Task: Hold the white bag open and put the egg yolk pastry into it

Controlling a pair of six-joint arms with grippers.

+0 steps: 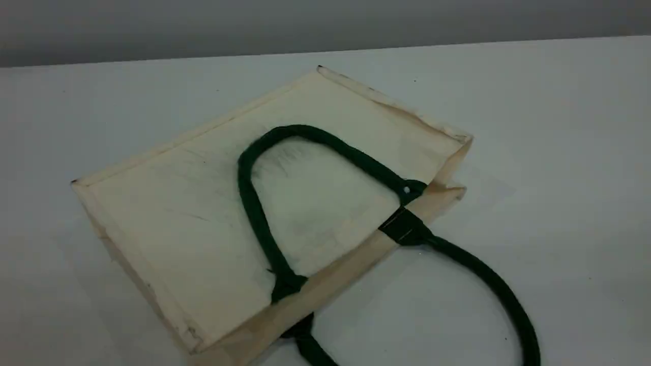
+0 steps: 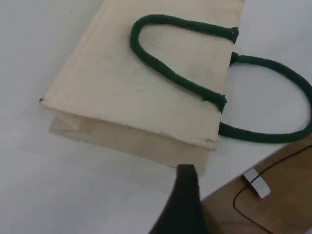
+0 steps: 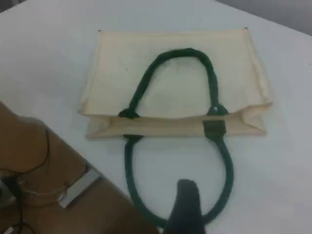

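Note:
The white bag [image 1: 203,213] lies flat on the table, its mouth toward the lower right and only slightly parted. One dark green handle [image 1: 254,203] rests folded back on the bag's top face. The other handle [image 1: 498,290] lies out on the table in front of the mouth. The left wrist view looks down on the bag [image 2: 122,87] from one side, with a dark fingertip [image 2: 186,195] above the table near its corner. In the right wrist view a fingertip [image 3: 187,204] hovers over the outer handle [image 3: 226,170], facing the bag's mouth [image 3: 175,126]. Neither gripper holds anything. The egg yolk pastry is out of view.
A brown surface with black cables and a white tag shows at the lower right of the left wrist view [image 2: 273,195] and the lower left of the right wrist view [image 3: 39,161]. White tabletop [image 1: 559,152] surrounds the bag. No arm shows in the scene view.

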